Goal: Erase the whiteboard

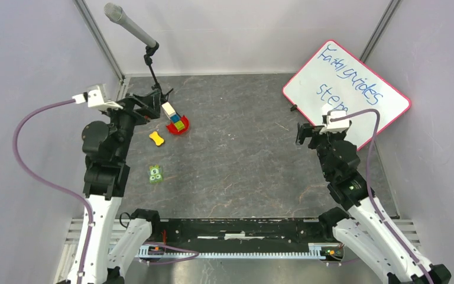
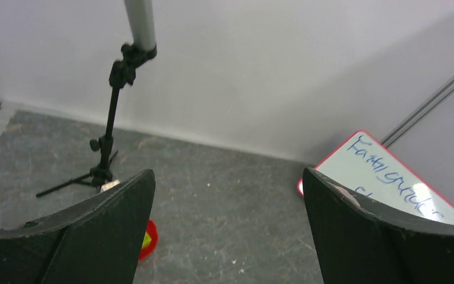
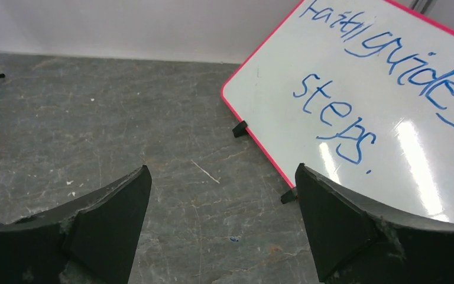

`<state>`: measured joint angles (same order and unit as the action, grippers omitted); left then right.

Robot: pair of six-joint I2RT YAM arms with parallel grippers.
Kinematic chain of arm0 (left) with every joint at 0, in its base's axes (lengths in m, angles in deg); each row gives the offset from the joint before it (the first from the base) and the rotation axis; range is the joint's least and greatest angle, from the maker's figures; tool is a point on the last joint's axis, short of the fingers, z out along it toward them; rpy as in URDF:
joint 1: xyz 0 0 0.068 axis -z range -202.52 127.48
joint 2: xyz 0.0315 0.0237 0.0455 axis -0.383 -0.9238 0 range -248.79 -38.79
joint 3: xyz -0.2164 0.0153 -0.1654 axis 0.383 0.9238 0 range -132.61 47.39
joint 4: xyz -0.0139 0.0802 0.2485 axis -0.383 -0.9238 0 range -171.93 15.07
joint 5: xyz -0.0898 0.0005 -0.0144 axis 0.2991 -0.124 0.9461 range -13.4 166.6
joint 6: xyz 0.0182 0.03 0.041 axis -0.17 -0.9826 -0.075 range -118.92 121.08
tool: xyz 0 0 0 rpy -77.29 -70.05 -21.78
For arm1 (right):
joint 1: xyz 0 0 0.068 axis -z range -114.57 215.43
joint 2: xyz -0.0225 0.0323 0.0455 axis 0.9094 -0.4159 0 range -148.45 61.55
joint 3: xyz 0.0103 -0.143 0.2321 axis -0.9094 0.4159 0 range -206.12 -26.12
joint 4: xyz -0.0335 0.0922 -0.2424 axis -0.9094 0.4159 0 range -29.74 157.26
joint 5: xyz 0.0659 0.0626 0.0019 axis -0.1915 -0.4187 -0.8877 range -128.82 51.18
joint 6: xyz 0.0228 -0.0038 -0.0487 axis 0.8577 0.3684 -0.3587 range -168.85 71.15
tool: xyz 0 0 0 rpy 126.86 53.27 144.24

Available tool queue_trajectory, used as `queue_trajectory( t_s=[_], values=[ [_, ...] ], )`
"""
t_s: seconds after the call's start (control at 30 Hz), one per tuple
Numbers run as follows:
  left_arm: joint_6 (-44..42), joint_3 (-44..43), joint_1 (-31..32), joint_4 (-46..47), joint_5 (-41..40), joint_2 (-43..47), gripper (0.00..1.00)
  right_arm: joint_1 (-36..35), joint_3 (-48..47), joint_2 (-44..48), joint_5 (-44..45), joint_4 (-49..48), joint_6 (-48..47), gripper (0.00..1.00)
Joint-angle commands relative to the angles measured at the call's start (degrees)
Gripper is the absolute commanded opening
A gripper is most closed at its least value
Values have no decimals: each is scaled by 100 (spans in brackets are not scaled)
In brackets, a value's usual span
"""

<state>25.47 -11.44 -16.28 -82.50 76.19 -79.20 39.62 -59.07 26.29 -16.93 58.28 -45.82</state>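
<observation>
So the whiteboard point(image 1: 346, 94) is up in the 2 o'clock corner of the grey stone-look table point(image 1: 236, 160), turned diagonally with one corner toward the back wall. It has a pink-red frame and a white face, and the blue handwriting is all there; it reads something like "Faith guides steps." Little black feet stick out along its 8 o'clock edge. It's not lying flat but propped up a bit.

The right gripper point(image 3: 221, 168) sits just off that 8 o'clock edge with its fingers spread wide. Nothing is between them and they're not touching the board. From above, its wrist overlaps the board's near edge.

The left gripper point(image 2: 227, 177) is over at 10 o'clock, also wide open with nothing in it, right by the foot of a microphone stand point(image 1: 151, 65).

Just at 4 o'clock from it there's a red toy boat point(image 1: 177, 124) loaded with coloured blocks. A yellow bone-shaped piece point(image 1: 156, 138) lies near it, with a green number tile point(image 1: 155, 173) closer to the arm bases.
</observation>
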Motion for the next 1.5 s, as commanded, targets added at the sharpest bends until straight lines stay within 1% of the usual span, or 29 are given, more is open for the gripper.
queue_trajectory(
  t_s=[0.0, 0.03, 0.13, 0.27, 0.43, 0.57, 0.63, 0.77, 0.83, 0.87, 1.03, 1.17, 1.2, 1.3, 1.47],
  values=[
    [-262, 204, -9, -109, -52, -117, 100, 14, -464, -537, 51, 180, 220, 97],
    [-234, 279, -3, -26, 9, -132, 100, 18, -529, -709, 70, 340, 267, 97],
    [-127, 367, 3, 36, 195, -228, 100, 11, -611, -1195, 56, 370, 453, 98],
    [31, 482, 3, 8, 234, -388, 100, 14, -710, -1893, 344, 423, 1018, 97],
    [74, 329, 1, -432, 322, -1015, 100, 12, -848, -2812, 690, 563, 1649, 98],
    [-238, 32, 3, -874, 794, -1479, 100, 83, -941, -3376, 622, 628, 1973, 98],
    [-356, 54, 2, -880, 958, -1499, 100, 297, -871, -3517, 435, 577, 2283, 98],
    [-520, 292, 8, -694, 1145, -1356, 100, 1213, -550, -3726, -372, 420, 3132, 98],
    [-533, 441, 9, -597, 1202, -1270, 100, 1574, -589, -3950, -673, 484, 3256, 98],
    [-531, 516, 18, -513, 1261, -1251, 100, 1672, -671, -4090, -689, 595, 3282, 98],
    [-549, 670, 215, -257, 1780, -1193, 100, 2060, -997, -4506, -369, 1025, 3672, 98],
    [-667, 687, 439, -351, 1695, -1126, 100, 2117, -1314, -4811, 17, 1457, 4255, 99],
    [-685, 688, 488, -388, 1646, -1119, 100, 2114, -1393, -4892, 88, 1519, 4428, 95],
    [-712, 697, 596, -434, 1563, -1084, 100, 2115, -1499, -5110, 334, 1493, 4738, 89],
    [-798, 679, 750, -541, 1357, -1012, 100, 2105, -1833, -5536, 695, 1518, 5030, 85]
  ],
)
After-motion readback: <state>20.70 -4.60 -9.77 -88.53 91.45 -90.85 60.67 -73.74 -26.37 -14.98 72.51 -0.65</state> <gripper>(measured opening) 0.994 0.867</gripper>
